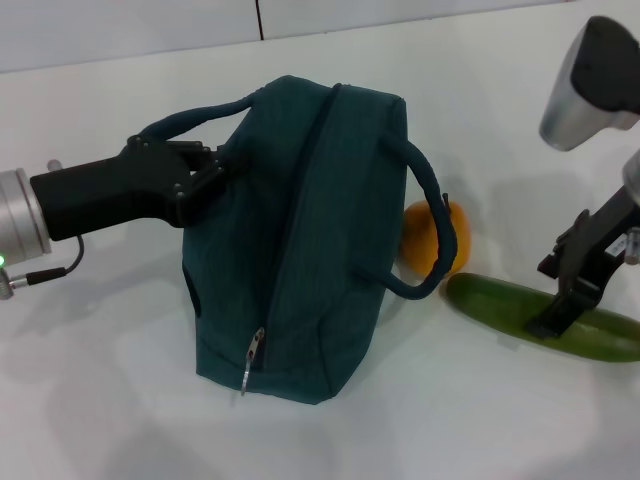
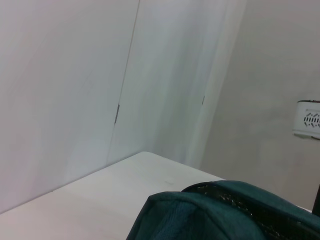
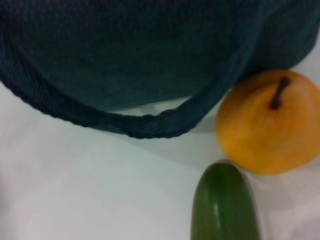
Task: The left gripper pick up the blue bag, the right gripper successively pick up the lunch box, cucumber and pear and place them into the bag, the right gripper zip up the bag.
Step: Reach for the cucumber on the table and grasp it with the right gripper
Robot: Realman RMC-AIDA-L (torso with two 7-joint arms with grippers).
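Head view: the large dark teal fabric bag (image 1: 300,240) stands on the white desk (image 1: 100,400), its zipper run open with the silver pull (image 1: 252,362) at the near end. The left tool (image 1: 205,172), a black two-fingered claw, is clamped on the fabric of the bag's left side; its fingertips are partly hidden by the fabric. The round yellow-orange pear (image 1: 425,238) sits just right of the bag, partly behind the right handle. The long dark green cucumber (image 1: 545,315) lies beside it, cut off at the frame edge. The right tool (image 1: 562,300) straddles the cucumber, fingers spread, not gripping.

Left wrist view: the bag top (image 2: 225,212), desk, walls and a white device show.

Right wrist view: the handle (image 3: 145,125), pear (image 3: 265,125) and cucumber tip (image 3: 222,205) appear; own fingers are unseen.
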